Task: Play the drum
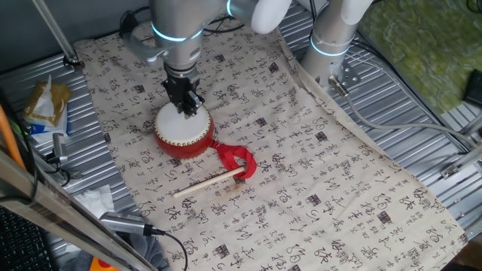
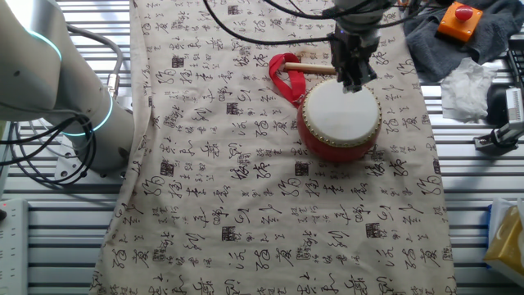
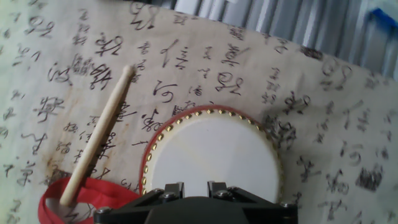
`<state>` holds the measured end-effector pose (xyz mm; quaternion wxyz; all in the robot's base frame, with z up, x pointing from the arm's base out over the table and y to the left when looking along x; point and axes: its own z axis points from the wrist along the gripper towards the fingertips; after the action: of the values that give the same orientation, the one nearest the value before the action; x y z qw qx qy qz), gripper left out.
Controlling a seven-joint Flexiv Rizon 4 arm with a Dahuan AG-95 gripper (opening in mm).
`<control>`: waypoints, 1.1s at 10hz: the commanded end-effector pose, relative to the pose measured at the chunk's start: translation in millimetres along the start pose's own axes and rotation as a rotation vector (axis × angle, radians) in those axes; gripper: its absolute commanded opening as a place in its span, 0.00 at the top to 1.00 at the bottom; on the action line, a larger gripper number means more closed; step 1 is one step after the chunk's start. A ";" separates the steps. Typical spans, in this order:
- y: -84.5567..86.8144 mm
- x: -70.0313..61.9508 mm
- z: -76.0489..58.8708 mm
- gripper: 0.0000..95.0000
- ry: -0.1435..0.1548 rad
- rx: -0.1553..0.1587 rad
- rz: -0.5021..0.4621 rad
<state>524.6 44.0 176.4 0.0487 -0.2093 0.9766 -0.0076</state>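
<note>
One drum (image 1: 183,130) upright, skin facing up, ribbon loop (image 1: 237,160) trailing toward stick (image 1: 208,183); jaws nearly closed, empty

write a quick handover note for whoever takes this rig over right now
Claw: empty, fingers close together, over the far edge of the skin; not touching it.
Small red round drum with white skin: upright on the printed cloth.
Thin pale wooden stick: lying beside the drum across its red ribbon loop, not held.
Done: claw brought above the skin.
Left: tap the skin.
</note>
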 end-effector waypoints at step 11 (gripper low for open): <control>17.3 -9.8 3.3 0.60 0.015 -0.052 0.046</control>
<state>526.4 64.9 173.6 0.0352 -0.1901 0.9810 0.0177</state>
